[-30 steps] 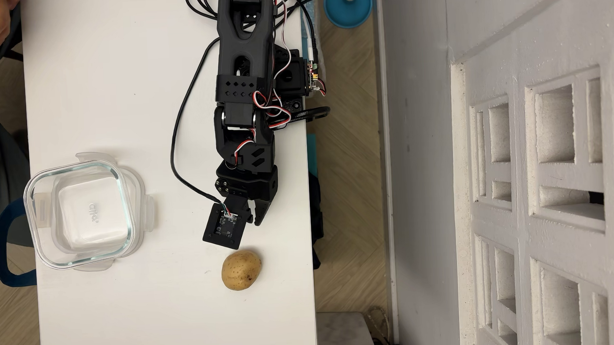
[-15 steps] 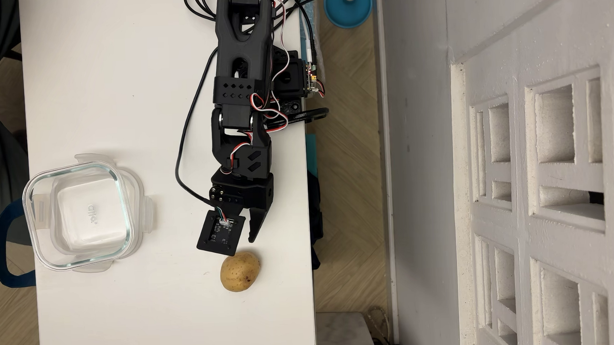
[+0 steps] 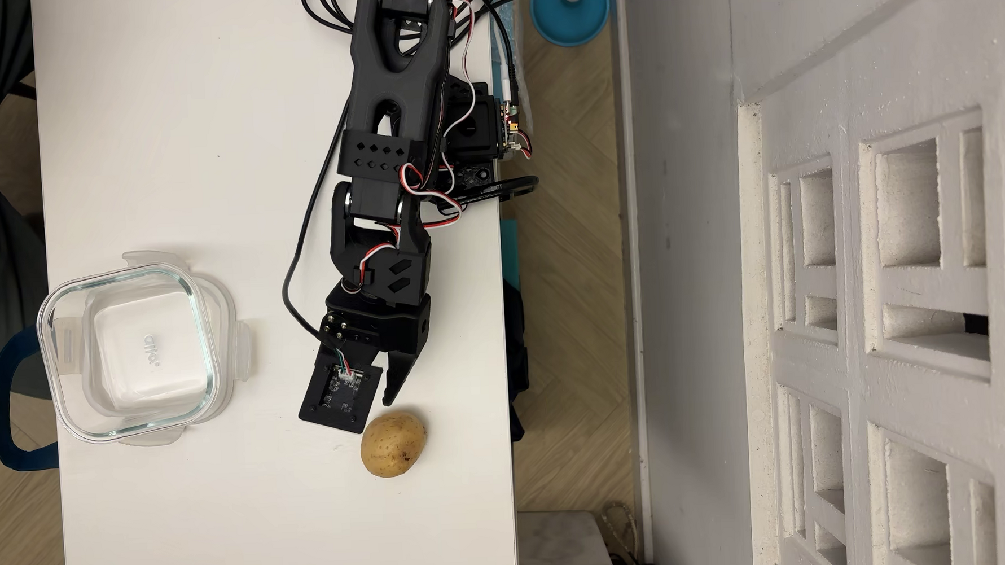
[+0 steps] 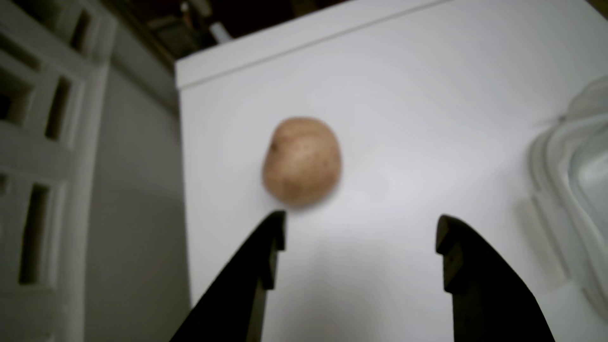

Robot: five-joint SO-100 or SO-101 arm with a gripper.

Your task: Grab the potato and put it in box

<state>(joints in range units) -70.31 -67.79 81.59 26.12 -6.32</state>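
The potato point(image 3: 393, 444) is tan and speckled and lies on the white table point(image 3: 188, 138), near its right edge in the overhead view. My gripper point(image 3: 373, 410) hangs just above it in that view, open and empty; one finger point(image 3: 396, 378) shows, the other is hidden under the camera mount. In the wrist view the gripper point(image 4: 361, 218) is wide open, and the potato point(image 4: 301, 161) lies just beyond the left fingertip point(image 4: 278, 230), apart from it. The box point(image 3: 130, 351), clear glass on a clip lid, stands empty at the table's left edge. It also shows in the wrist view point(image 4: 585, 184), at the right edge.
Black cables point(image 3: 324, 8) lie at the top of the table by the arm's base. A blue round stand point(image 3: 570, 7) sits on the floor beyond the table's right edge. A white lattice wall point(image 3: 900, 312) runs along the right.
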